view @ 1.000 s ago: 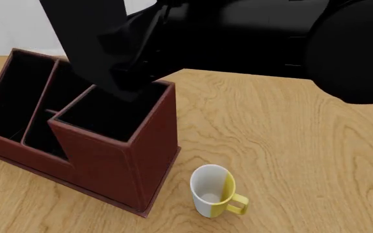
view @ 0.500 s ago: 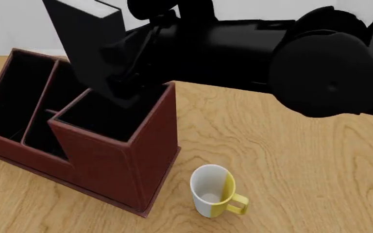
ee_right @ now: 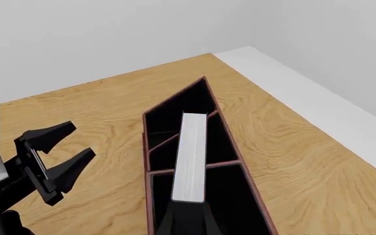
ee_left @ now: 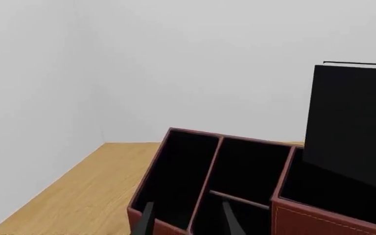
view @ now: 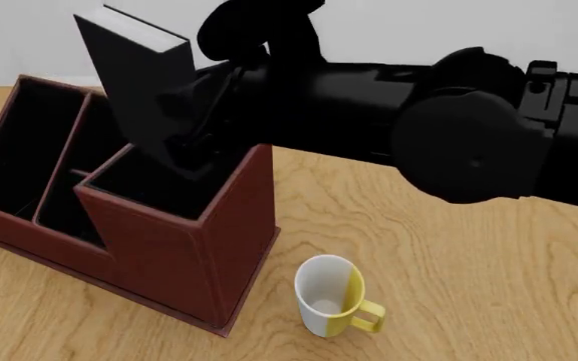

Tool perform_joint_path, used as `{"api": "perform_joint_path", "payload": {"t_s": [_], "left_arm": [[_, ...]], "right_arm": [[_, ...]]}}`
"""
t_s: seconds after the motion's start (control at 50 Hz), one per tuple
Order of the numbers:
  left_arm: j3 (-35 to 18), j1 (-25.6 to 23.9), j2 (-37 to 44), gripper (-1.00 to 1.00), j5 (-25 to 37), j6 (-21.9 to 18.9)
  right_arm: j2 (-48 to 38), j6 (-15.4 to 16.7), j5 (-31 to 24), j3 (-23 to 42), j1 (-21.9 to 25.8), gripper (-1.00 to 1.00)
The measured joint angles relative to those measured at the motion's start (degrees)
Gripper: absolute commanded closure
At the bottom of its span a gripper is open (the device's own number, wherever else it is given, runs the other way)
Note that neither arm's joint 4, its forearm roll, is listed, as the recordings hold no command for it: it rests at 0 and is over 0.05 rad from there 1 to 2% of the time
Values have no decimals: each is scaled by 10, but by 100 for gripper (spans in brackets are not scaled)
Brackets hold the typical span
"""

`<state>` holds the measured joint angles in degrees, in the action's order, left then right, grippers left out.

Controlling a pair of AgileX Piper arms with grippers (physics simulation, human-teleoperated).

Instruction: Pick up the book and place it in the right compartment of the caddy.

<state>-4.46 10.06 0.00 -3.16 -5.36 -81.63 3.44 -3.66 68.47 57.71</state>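
The black book [view: 133,83] with its white page block [ee_right: 191,156] hangs tilted, its lower end inside the right compartment [view: 168,188] of the reddish-brown caddy [view: 184,248]. My right gripper [view: 196,143] is shut on the book's covers, just above the compartment's rim. In the left wrist view the book [ee_left: 351,122] stands out of the caddy [ee_left: 318,215] as a black slab. My left gripper [ee_left: 188,220] is open and holds nothing; it hovers off the caddy's left end, and the right wrist view shows the left gripper [ee_right: 60,156] over bare table.
A white and yellow mug [view: 331,295] stands on the wooden table [view: 450,248] just right of the caddy's front corner. One long compartment fills the caddy's left part, with two smaller ones beside it in the middle. The right arm's black bulk [view: 460,128] spans the back right.
The right arm has lowered the book; its top edge has come down into view and its lower end sits deeper in the right compartment. Mug and caddy have not moved.
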Motion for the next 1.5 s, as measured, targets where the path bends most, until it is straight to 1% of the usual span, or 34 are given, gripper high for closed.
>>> {"api": "perform_joint_path", "payload": {"t_s": [0.28,0.64,1.0,1.5], "left_arm": [[-1,0,0,-100,2,2],[15,0,0,-100,-14,3],[0,-1,0,-100,-2,3],[-3,3,0,-100,1,5]], "right_arm": [[-9,-9,18,-13,0,100],[-19,-17,40,-28,-3,100],[-29,-23,58,-45,-7,100],[-53,-34,84,-61,-7,100]]}}
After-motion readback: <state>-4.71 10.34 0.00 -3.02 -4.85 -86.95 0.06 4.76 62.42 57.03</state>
